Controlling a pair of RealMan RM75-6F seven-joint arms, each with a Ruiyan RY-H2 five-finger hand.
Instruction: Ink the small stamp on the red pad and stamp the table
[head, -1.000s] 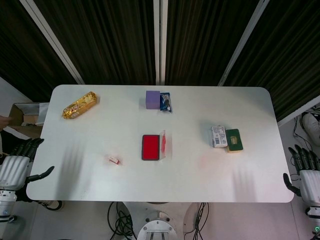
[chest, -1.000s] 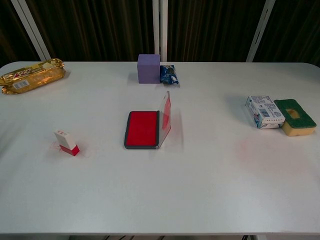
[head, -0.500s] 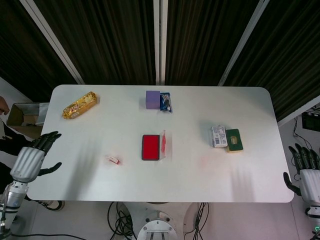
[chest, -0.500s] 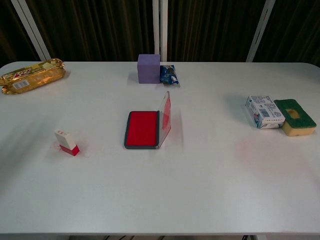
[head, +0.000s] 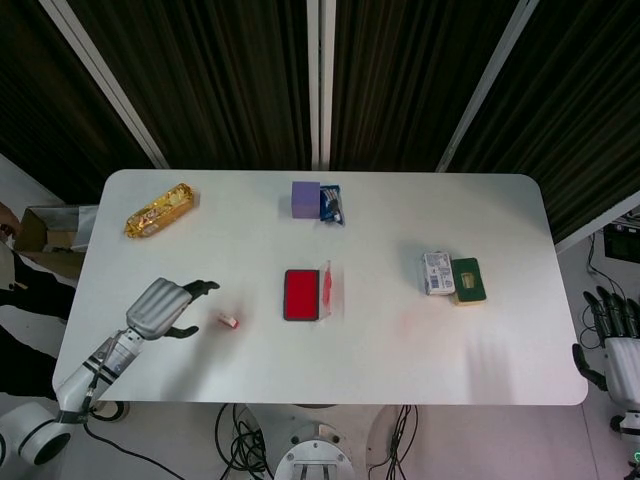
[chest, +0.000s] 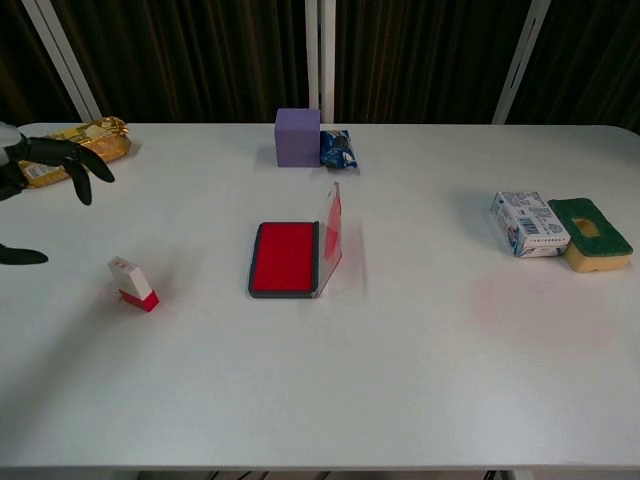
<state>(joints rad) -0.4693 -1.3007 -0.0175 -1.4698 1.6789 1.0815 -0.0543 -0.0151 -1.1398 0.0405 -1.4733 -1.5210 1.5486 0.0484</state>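
The robot's left hand (head: 165, 308) hovers over the white bench (head: 480, 200), fingers spread apart and holding nothing, with its dark fingertips (chest: 85, 170) pointing toward the small stamp (head: 229, 321), which is near the hand but apart from it. The stamp, white with a red base, sits tilted on the bench, to the left of the ink pad (head: 301, 294) and well apart from it. The pad lies open near the middle of the bench, its red surface exposed in a dark tray and its clear lid (chest: 331, 236) standing upright along the right edge. A faint reddish smudge (chest: 495, 292) marks the benchtop to the right of the pad. At the back, a purple block (head: 305, 199) touches a small blue packet (head: 331, 204); printing on the packet is too small to read. A gold snack wrapper (head: 159, 209) lies at the far left, with a red-and-white label that cannot be made out. On the right, a white box (chest: 529, 224) with blue printing and a barcode-like panel, its text illegible, sits against a green-topped yellow sponge (chest: 591, 233). The right hand (head: 617, 345) hangs beyond the bench's right edge, fingers straight and apart, holding nothing.
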